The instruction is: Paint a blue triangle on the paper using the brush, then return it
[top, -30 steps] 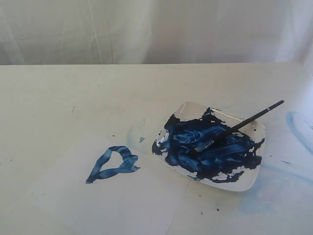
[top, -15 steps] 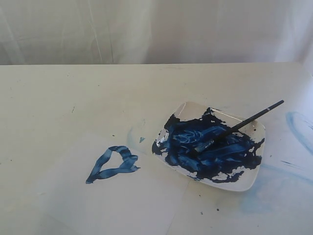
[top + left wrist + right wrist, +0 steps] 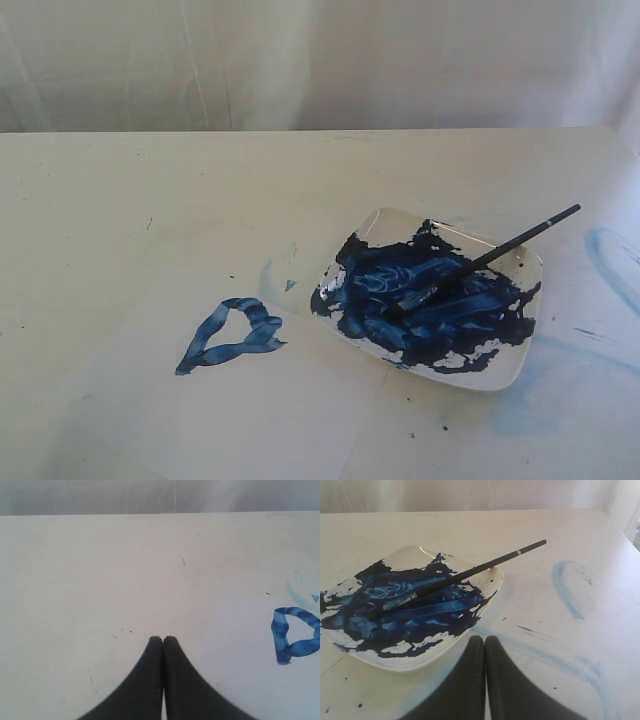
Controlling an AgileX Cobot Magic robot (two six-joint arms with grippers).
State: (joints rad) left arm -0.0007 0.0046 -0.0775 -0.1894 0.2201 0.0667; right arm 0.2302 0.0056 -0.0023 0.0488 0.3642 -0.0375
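A dark-blue triangle (image 3: 232, 335) of streaky strokes sits on the white paper (image 3: 230, 410), and shows as the blue triangle (image 3: 295, 641) in the left wrist view. The black-handled brush (image 3: 487, 259) lies across the paint-smeared white dish (image 3: 500, 372), bristles down in the blue paint, handle end poking over the far right rim; the brush (image 3: 465, 574) also shows in the right wrist view. My left gripper (image 3: 163, 639) is shut and empty over bare table, left of the triangle. My right gripper (image 3: 484, 639) is shut and empty, just off the dish (image 3: 410, 662) rim.
Pale blue paint stains (image 3: 610, 262) mark the table right of the dish, seen too as stains (image 3: 567, 587) in the right wrist view. A white cloth backdrop (image 3: 320, 60) hangs behind the table's far edge. Neither arm shows in the exterior view.
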